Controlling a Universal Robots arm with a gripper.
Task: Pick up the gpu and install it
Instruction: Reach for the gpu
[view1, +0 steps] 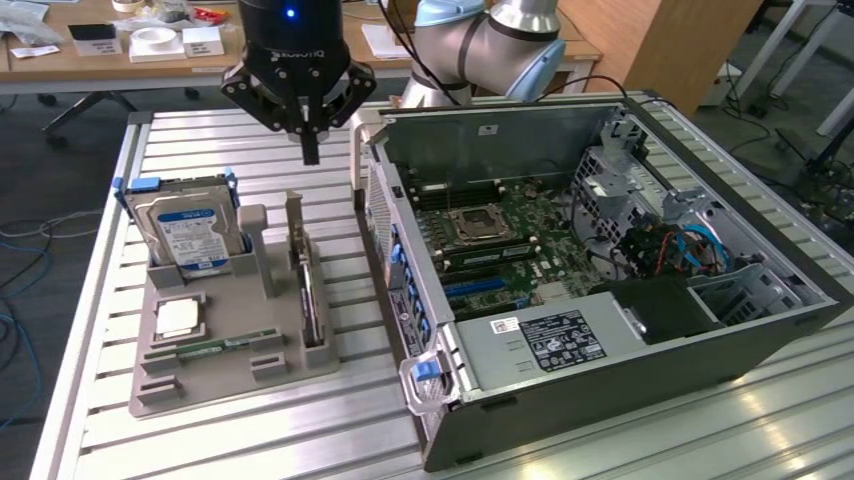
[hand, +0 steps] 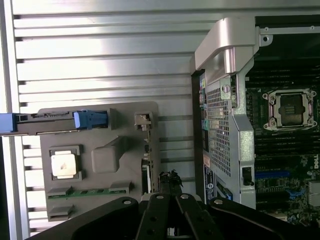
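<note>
From the exterior view: found the claw (view1: 310, 150) clenched on nothing, hanging above the far end of the grey holder (view1: 160, 390), near the open computer case's far left corner. Noted the gpu (view1: 311, 300) standing on edge in the holder's slot nearest the open computer case (view1: 601, 410), apart from the claw.

From the wrist view: looked down past the clenched claw (hand: 170, 182) onto the gpu (hand: 145, 175), edge-on in its slot, beside the case (hand: 220, 120).

One case (view1: 627, 390); at its nine o'clock, one tray (view1: 200, 385) carrying one hard drive (view1: 187, 232), one gpu (view1: 311, 300), one processor (view1: 178, 318), one memory stick (view1: 214, 348). One gripper (view1: 310, 150) at the tray's twelve o'clock.
</note>
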